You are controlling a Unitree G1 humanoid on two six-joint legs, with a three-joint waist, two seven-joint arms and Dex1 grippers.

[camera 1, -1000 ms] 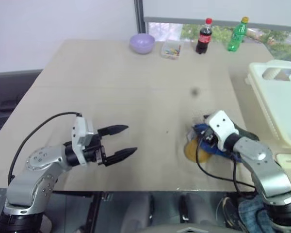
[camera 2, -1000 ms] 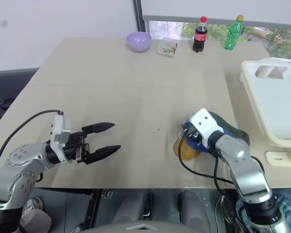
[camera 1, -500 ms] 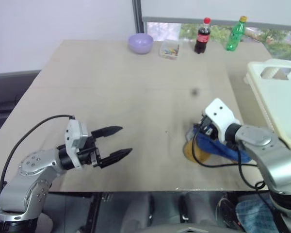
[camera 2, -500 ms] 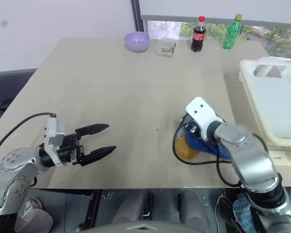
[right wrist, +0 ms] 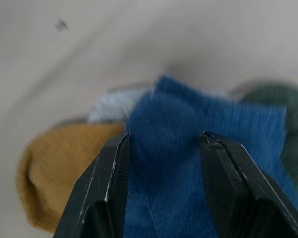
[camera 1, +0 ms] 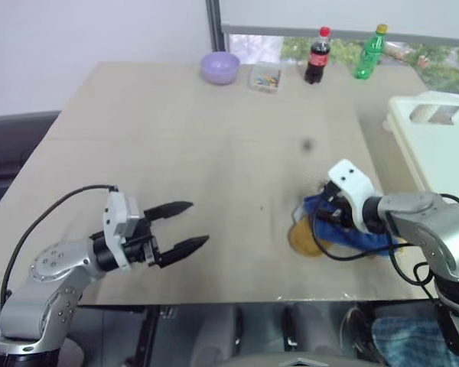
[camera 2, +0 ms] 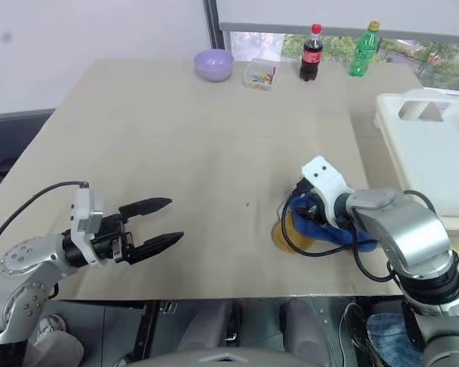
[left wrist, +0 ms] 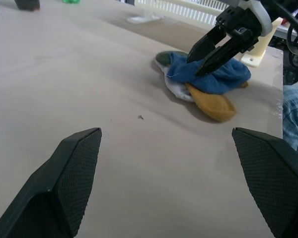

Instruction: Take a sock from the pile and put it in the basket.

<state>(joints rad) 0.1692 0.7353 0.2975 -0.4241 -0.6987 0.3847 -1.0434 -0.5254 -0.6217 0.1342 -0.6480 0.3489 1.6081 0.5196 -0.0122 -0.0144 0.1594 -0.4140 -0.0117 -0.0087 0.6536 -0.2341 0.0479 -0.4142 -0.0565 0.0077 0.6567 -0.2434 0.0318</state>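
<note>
Blue sock point(right wrist: 188, 198) atop the pile point(left wrist: 203, 84) is straddled by the right gripper point(right wrist: 164, 144), fingers apart — poised to pinch; left gripper point(camera 1: 185, 225) is held spread, idle

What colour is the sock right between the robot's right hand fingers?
Bright blue sock; the right wrist view shows it best.
</note>
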